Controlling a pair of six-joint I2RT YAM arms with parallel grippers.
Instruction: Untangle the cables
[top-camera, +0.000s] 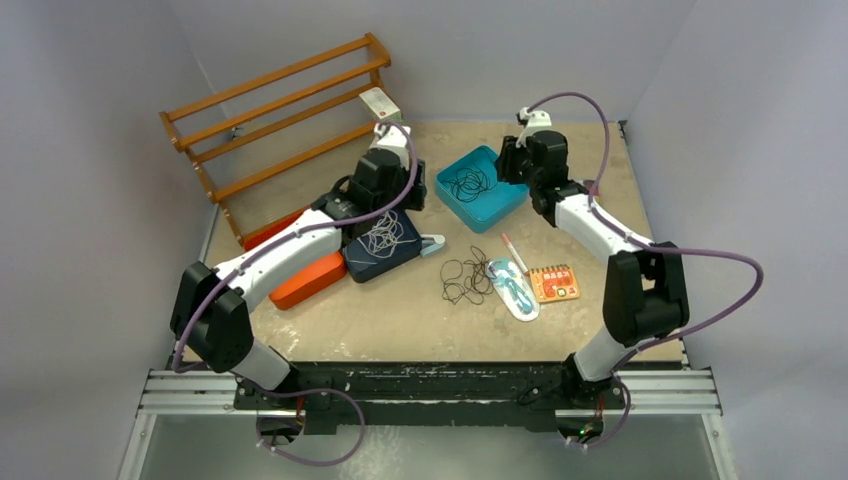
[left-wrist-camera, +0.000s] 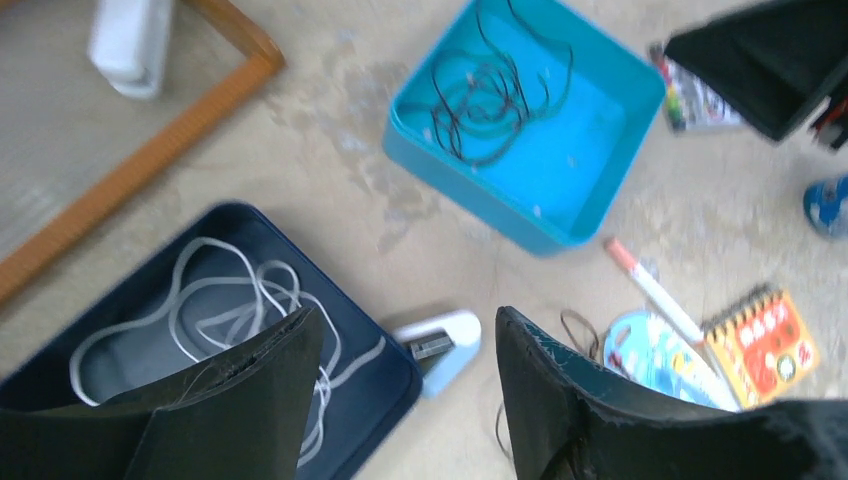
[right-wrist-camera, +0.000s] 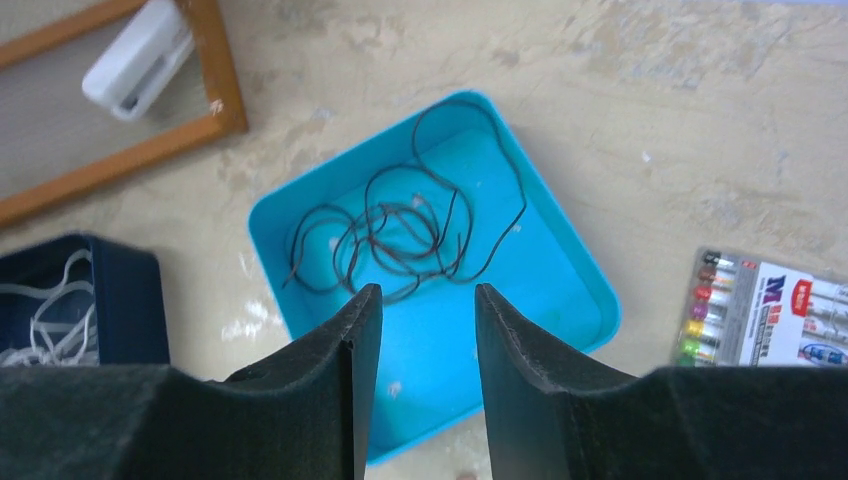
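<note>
Above the teal tray (right-wrist-camera: 545, 295) holding the brown cable (right-wrist-camera: 400, 235), we find the right gripper (right-wrist-camera: 428, 292) parted and empty, like the left gripper (left-wrist-camera: 405, 316) over the white cable (left-wrist-camera: 262, 272) in the navy tray (left-wrist-camera: 398, 372), so we should rise straight lest a loop snag, then take the loose black cable (top-camera: 465, 277).

Table (top-camera: 400, 320) bears teal tray (top-camera: 497, 202), navy tray (top-camera: 372, 265), seemingly black cable (top-camera: 465, 278).

Overhead plus closer, seemingly downward wrist views share teal tray (right-wrist-camera: 540, 300).

Light was even and soft, shadows faint. The left wrist view was motion-blurred; the near fingers (right-wrist-camera: 330, 400) lacked focus.
</note>
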